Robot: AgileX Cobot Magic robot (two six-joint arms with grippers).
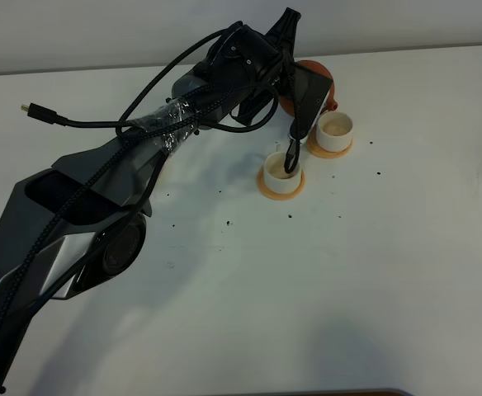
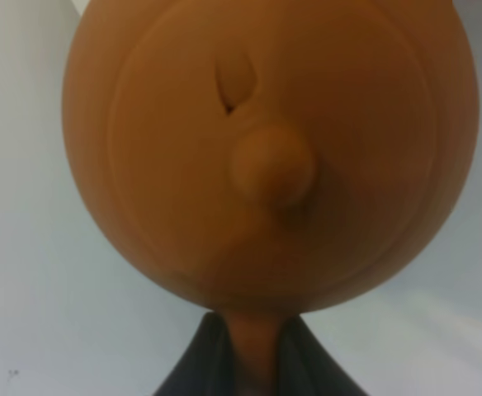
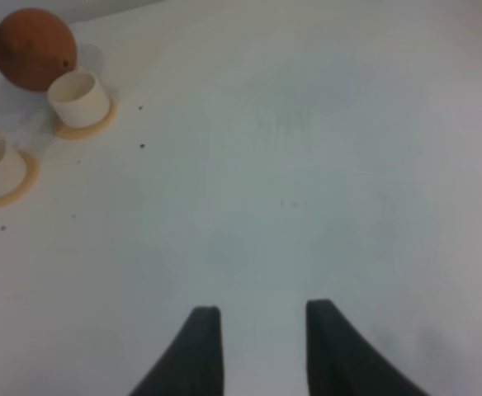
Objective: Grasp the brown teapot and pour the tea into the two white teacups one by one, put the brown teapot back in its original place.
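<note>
The left fingers (image 2: 193, 367) are clamping the brown teapot (image 2: 266, 148) by its handle, the pot jutting straight ahead of them, just beside one white teacup (image 1: 335, 130), the other teacup (image 1: 282, 175) alongside. The right fingers (image 3: 201, 351) are standing apart, well away.

A round brown teapot (image 1: 318, 74) shows at upper centre, partly hidden. Two white teacups (image 1: 335, 130) stand just below, each on a tan coaster (image 1: 267, 189).

Left arm (image 1: 101, 190) reaches far and centre, left gripper (image 2: 255, 334) clamped on the brown teapot (image 2: 266, 148) by its handle; right gripper (image 3: 262, 312) hangs, fingers parted.
</note>
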